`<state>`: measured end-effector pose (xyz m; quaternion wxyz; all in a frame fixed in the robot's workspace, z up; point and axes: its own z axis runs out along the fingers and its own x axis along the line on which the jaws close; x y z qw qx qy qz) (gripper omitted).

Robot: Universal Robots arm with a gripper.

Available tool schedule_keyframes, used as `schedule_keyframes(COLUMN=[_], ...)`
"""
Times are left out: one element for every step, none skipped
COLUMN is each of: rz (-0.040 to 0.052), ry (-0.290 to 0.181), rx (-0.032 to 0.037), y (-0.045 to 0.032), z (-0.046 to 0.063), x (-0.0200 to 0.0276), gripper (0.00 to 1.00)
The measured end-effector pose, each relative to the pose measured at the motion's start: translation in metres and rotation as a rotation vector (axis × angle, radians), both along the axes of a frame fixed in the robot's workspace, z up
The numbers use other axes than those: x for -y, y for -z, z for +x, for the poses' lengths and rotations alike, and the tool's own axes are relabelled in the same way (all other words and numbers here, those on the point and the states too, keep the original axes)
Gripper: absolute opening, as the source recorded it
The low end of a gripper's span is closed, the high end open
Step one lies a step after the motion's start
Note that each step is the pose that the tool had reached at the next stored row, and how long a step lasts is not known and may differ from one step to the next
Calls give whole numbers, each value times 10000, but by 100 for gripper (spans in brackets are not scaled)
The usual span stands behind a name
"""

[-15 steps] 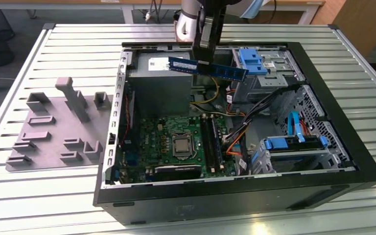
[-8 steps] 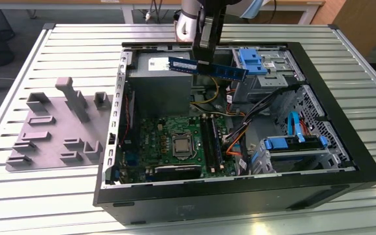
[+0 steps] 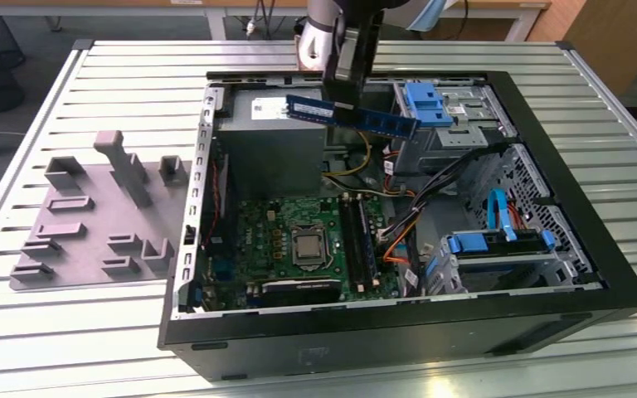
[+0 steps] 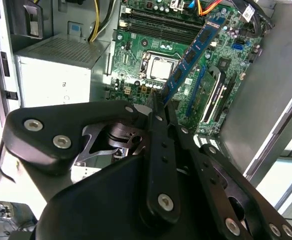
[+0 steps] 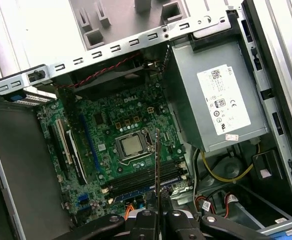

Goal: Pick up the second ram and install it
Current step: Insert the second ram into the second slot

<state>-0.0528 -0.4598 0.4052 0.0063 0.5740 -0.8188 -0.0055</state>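
Jaws clamp second ram [image 3: 391, 123] above open computer case [image 3: 407, 340].

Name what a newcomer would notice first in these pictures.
The gripper holds the second ram tilted in the air over the open computer case. Inside lies the green motherboard; grey fixture blocks sit beside the case at the exterior view's left.

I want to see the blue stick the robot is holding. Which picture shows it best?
The exterior view: the second ram shows side-on, full length, pinched in the gripper above the case. In the second wrist view the ram slants away; the first wrist view shows its thin edge.
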Motion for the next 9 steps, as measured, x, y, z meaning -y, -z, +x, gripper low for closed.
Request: schedule_keyframes(rz=[0, 0, 0, -1, -1, -2, -3, -4, -5], ry=[76, 170, 262, 358, 457, 685, 815, 1089, 1230], rx=[0, 0, 0, 0, 0, 0, 0, 0, 0], y=[0, 0, 0, 0, 0, 1, 1, 2, 2], z=[0, 0, 0, 0, 0, 0, 0, 0, 0], x=[0, 0, 0, 0, 0, 0, 0, 0, 0], gripper=[14, 14, 14, 14, 14, 14, 14, 14, 14])
